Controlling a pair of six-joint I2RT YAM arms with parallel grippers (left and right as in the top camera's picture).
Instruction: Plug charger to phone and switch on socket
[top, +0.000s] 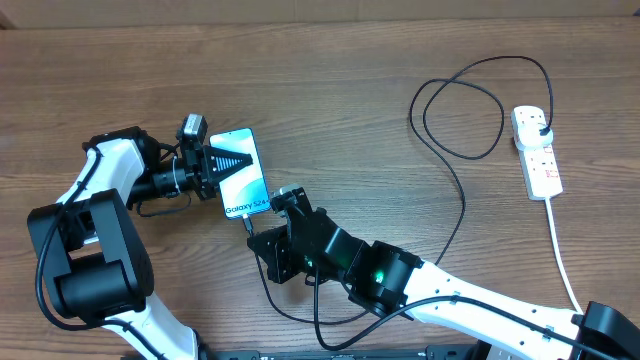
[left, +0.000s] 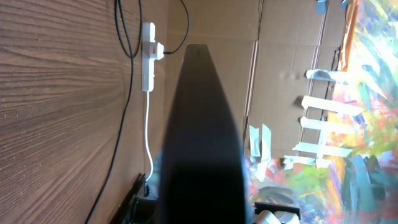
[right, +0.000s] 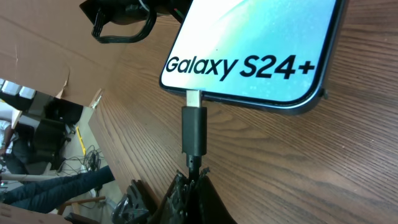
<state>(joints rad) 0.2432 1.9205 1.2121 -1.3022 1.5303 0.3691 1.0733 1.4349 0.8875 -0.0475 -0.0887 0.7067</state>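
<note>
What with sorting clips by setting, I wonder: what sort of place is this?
Probably a robotics lab or workshop, not a home. Cardboard panels wall off the wooden table, a paint-splashed sheet shows beside them, and loose cables and gear lie cluttered beyond the table edge.

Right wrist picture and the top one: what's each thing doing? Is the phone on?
phone: screen lit, held from one long side.
charger: tip at the phone's port, metal showing; far end plugged in.
socket: charger in its end outlet; switch unreadable.
left gripper: shut on phone.
right gripper: shut on charger.
</note>
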